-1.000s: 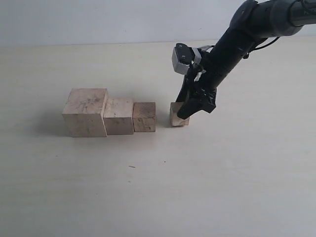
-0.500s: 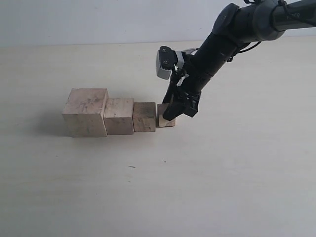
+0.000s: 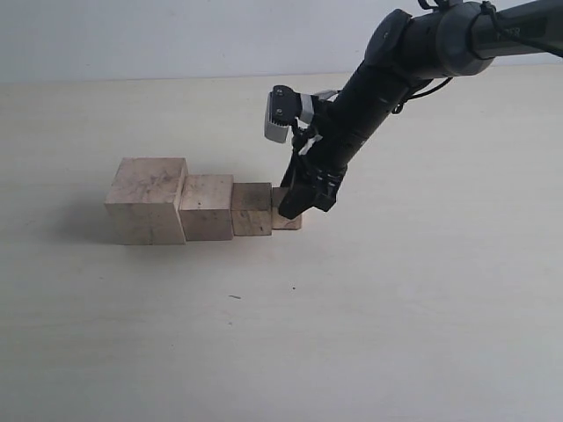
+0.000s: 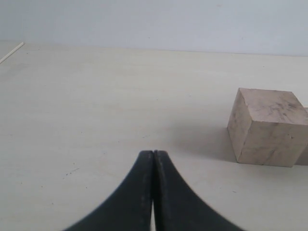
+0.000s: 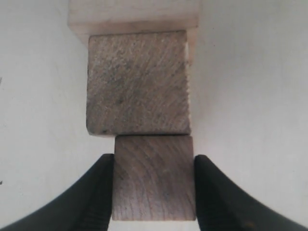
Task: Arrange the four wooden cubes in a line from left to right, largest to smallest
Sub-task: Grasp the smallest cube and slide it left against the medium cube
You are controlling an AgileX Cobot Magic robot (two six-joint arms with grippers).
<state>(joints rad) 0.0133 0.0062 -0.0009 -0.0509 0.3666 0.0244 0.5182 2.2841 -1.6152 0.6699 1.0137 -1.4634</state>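
Smallest cube (image 3: 290, 221), clamped by the right gripper (image 3: 299, 205), has been brought against the third cube (image 3: 252, 209) at its three o'clock; only release is judged left. Left gripper (image 4: 153, 190) is closed, empty

Black arm (image 3: 387, 79), grey camera box (image 3: 280, 114), curved black jaws.
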